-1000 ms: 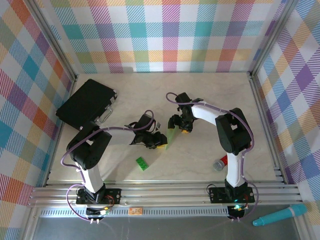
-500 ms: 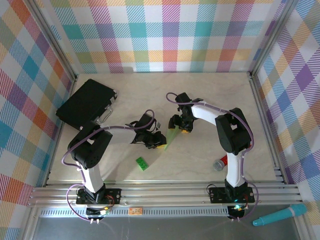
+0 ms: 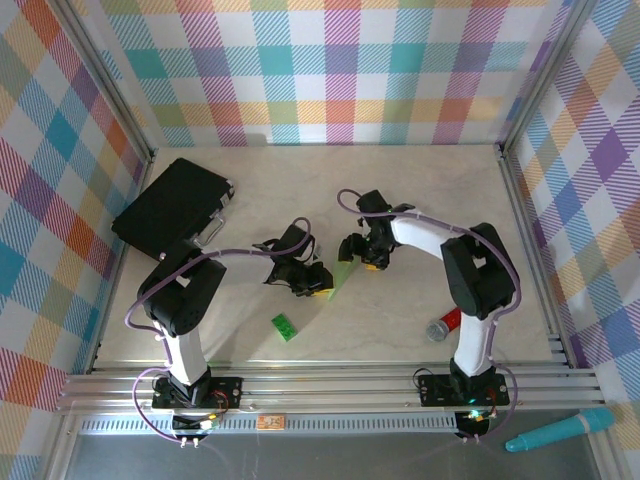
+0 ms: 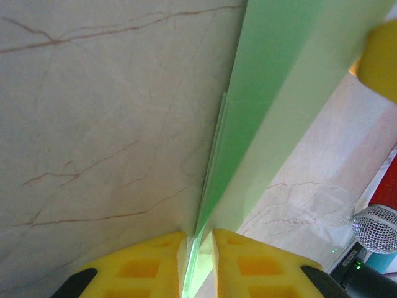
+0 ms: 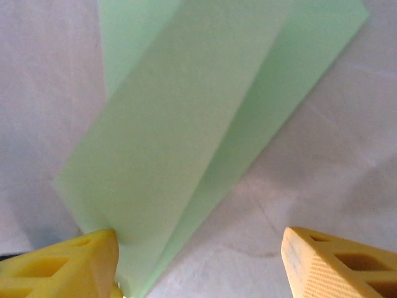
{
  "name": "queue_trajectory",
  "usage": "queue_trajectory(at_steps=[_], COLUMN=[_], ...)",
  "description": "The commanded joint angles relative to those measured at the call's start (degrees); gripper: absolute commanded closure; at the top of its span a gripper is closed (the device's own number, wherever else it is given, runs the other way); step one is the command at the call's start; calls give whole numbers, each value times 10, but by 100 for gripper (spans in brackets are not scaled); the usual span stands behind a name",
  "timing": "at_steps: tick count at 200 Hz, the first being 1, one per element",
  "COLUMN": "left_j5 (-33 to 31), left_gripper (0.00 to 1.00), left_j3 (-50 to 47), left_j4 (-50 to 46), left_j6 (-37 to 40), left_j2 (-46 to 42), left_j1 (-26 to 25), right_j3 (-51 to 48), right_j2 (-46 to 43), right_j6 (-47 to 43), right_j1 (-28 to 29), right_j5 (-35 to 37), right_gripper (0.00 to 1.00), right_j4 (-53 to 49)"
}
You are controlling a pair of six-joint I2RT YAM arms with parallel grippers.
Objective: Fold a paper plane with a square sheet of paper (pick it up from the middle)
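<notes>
At the upper left of the overhead view a black case (image 3: 172, 205) lies on the marbled tabletop (image 3: 430, 190). Lower down, left of centre, sits a small bright-green toy brick (image 3: 285, 327), apart from the paper. Up and to the right of it, the left hand (image 3: 318, 283) is clamped on the folded pale-green paper (image 3: 340, 274). In its wrist view the two yellow fingers (image 4: 146, 267) stand nearly together at the bottom edge with the paper's thin edge pinched between them, and the strip runs toward the upper right. The paper sits mid-frame, between the two hands. The right hand (image 3: 362, 258) stands at the paper's upper end, fingers spread wide. In its own view one finger (image 5: 68, 261) at the lower left touches the paper's corner, while the other is clear of it at the lower right. Farther right, by the right arm, lies a red-bodied microphone (image 3: 441, 324) with a mesh head.
</notes>
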Motion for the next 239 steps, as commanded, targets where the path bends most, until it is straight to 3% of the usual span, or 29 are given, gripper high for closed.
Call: queue_trajectory(at_steps=[1,25,79,112,239], left_j5=[-24,-27,-28,-27,-21], left_gripper=[80,80,80,79,79], left_j3=[5,7,8,8,11], left_j4=[-36,-40,-44,-45,-57], left_j6=[15,18,20,20,25], left_j2=[28,28,31,34,55], left_j1=[-12,-13,-14,-15,-16], right_j3=[-22,-48,-57,-31,4], right_j2=[-58,-93,-82,-49,30], right_j6=[-2,3,23,23,20], right_j1=[-1,-1,1,8,8], right_j5=[-23,-42,-126,-138,-79], right_gripper=[30,33,68,78,82], right_j4=[8,30,88,96,81])
